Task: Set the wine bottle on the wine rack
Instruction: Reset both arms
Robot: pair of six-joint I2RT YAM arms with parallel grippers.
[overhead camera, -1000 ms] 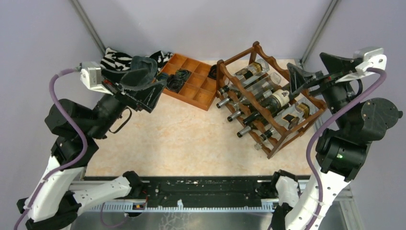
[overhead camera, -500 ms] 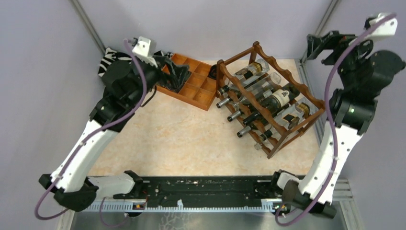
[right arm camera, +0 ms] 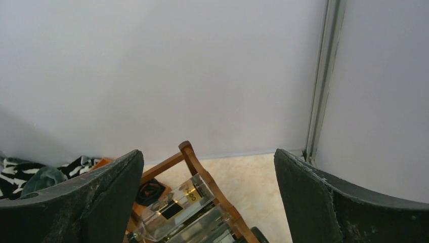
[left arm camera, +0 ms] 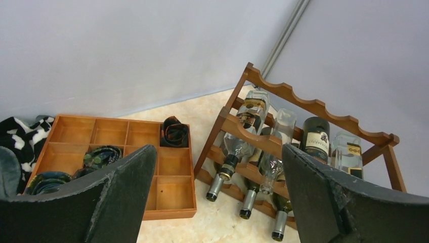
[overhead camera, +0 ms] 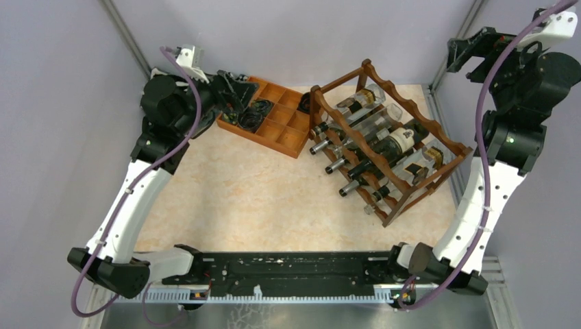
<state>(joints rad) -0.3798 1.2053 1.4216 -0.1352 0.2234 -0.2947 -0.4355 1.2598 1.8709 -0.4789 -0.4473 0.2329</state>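
- Wine rack (overhead camera: 402, 96): reddish-brown open wood frame with wavy scalloped rails in tiers. Sits on far-right part of table (overhead camera: 260, 199), turned at an angle to the table edges.
- Bottles (overhead camera: 394, 142): several lie on their sides in the rack's scallops, necks pointing toward near-left. Mix of clear glass and dark glass. One dark btl has a pale label, others have small dark/gold labels. Caps stick out past the front rail.
- L gripper (left arm camera: 218, 150): fingers spread wide, nothing between them, touching nothing. In top view it is raised over the far-left end of the compartment tray, well apart from the rack. Its wrist cam looks across tray and rack.
- R gripper (right arm camera: 207, 154): fingers spread wide, empty, no contact. In top view it is held high at the far-right corner by the enclosure post, beyond and right of the rack. Its wrist cam shows mostly wall, w/ the rack's top corner and a clear btl below.
- Compartment tray (overhead camera: 293, 139): flat, orange-brown, just left of the rack. Can't tell if the two touch. Some cells hold dark rolled items (left arm camera: 174, 132), others are bare.
- Zebra-print cloth (left arm camera: 20, 134): at the tray's far-left end, partly hidden by the L arm in top view.
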